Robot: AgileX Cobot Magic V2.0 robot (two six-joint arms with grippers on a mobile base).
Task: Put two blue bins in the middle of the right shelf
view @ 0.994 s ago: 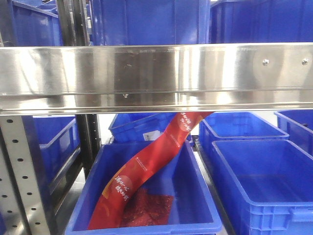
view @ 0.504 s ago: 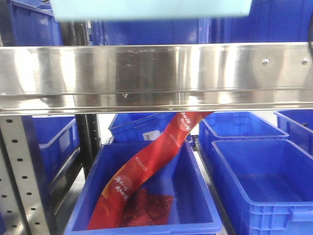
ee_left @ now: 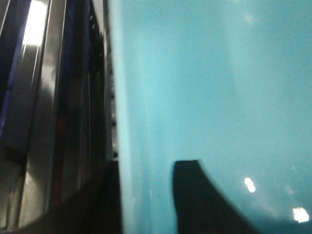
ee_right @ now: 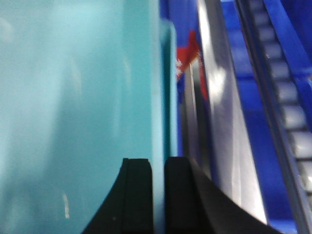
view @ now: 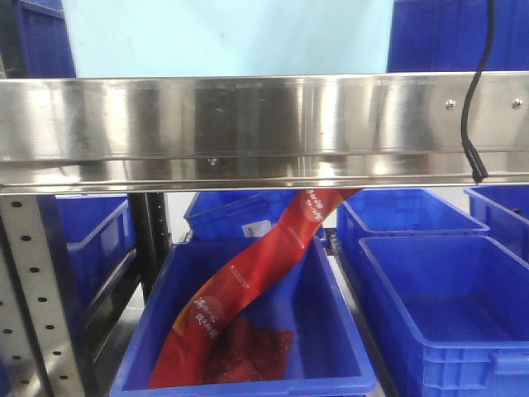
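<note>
A light turquoise-blue bin fills the top of the front view, above the steel shelf beam. It is held from both sides. In the left wrist view my left gripper has its dark fingers on either side of the bin's wall. My right gripper is shut on the thin edge of the bin's wall, one finger inside and one outside. The grippers themselves are hidden in the front view. I cannot tell apart a second bin of the task.
Below the beam stands a dark blue bin with a red banner draped into it. More dark blue bins sit to its right, left and behind. A perforated steel post stands at left. A black cable hangs at the upper right.
The turquoise bin has come down into the top of the front view, covering the dark blue bins behind it. The black cable has appeared at the right.
</note>
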